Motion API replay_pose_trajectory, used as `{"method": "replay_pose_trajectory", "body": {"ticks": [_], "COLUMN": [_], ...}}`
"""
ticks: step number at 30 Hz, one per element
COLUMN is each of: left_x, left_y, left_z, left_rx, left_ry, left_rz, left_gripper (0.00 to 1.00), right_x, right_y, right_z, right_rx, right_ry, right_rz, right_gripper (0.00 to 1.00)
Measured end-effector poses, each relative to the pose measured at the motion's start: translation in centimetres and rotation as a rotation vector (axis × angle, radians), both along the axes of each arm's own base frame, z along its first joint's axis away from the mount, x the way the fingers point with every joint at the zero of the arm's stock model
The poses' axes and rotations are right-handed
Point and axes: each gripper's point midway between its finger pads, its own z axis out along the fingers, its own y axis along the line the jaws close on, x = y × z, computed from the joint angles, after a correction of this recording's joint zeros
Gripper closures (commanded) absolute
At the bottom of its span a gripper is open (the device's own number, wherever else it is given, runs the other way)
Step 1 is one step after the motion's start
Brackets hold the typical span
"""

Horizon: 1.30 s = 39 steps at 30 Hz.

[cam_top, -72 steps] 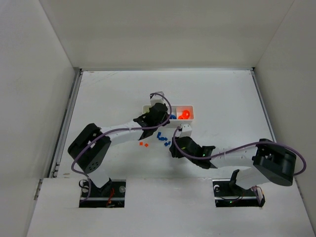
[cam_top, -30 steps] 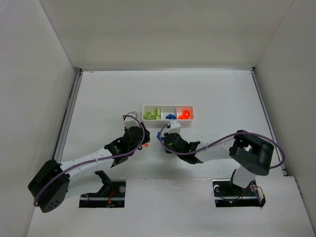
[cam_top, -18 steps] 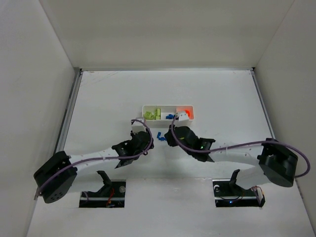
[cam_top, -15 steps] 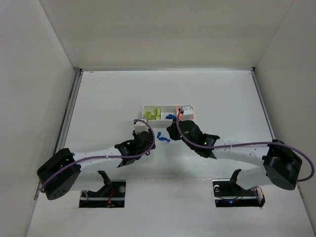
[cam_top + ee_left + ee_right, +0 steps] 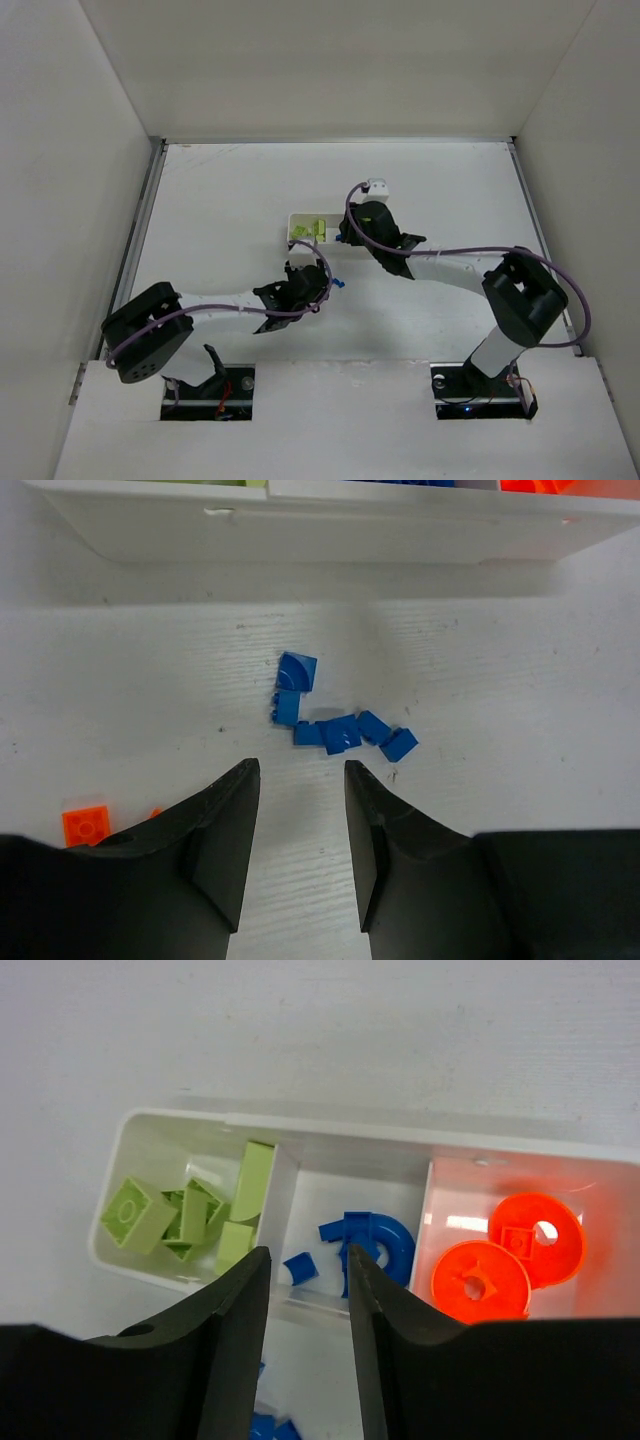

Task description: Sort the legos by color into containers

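Observation:
The white tray (image 5: pixel 190 1125) holds lime green legos (image 5: pixel 190 1215) in its left compartment, blue legos (image 5: pixel 375 1240) in the middle one and orange-red discs (image 5: pixel 505 1260) in the right one. My right gripper (image 5: pixel 308 1260) hovers open and empty over the middle compartment; in the top view (image 5: pixel 358 232) it hides most of the tray (image 5: pixel 296 222). My left gripper (image 5: pixel 300 770) is open and empty, just short of several loose blue legos (image 5: pixel 335 728) on the table in front of the tray (image 5: pixel 320 525). An orange-red brick (image 5: pixel 85 825) lies left of its fingers.
White walls close in the table on the left, back and right. A few more blue bricks (image 5: pixel 270 1428) lie on the table just in front of the tray, low in the right wrist view.
My right gripper has moved from the table by the loose blue legos up over the tray. My left gripper has moved right, up to the blue pile.

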Motion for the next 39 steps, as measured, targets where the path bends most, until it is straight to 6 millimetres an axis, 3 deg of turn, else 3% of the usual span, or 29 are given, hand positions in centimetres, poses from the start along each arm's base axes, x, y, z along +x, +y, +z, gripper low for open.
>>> {"method": "replay_pose_trajectory", "body": {"ticks": [3, 9, 20, 27, 32, 39], "left_x": [0.3, 0.8, 1.1, 1.8, 2.1, 1.6], "left_y": [0.0, -0.6, -1.9, -2.6, -2.6, -2.7], "left_z": [-0.7, -1.6, -3.0, -3.0, -3.1, -2.2], "left_rx": [0.026, 0.069, 0.118, 0.124, 0.14, 0.144], "left_ry": [0.002, 0.011, 0.034, 0.027, 0.017, 0.005], "left_rz": [0.009, 0.005, -0.014, -0.011, -0.003, -0.014], "left_gripper": [0.67, 0.75, 0.75, 0.73, 0.88, 0.9], "right_x": [0.0, -0.4, -2.7, -3.0, -3.6, -5.0], "right_y": [-0.1, 0.0, -1.7, -1.9, -2.2, -3.2], "right_z": [-0.5, 0.3, 1.6, 1.4, 0.5, 0.5], "right_rx": [-0.009, 0.01, 0.052, 0.054, 0.047, 0.08], "right_ry": [0.012, -0.003, -0.036, -0.038, -0.023, -0.016], "right_rz": [0.005, 0.014, 0.02, 0.021, 0.025, 0.015], "right_gripper": [0.54, 0.54, 0.53, 0.53, 0.53, 0.54]}}
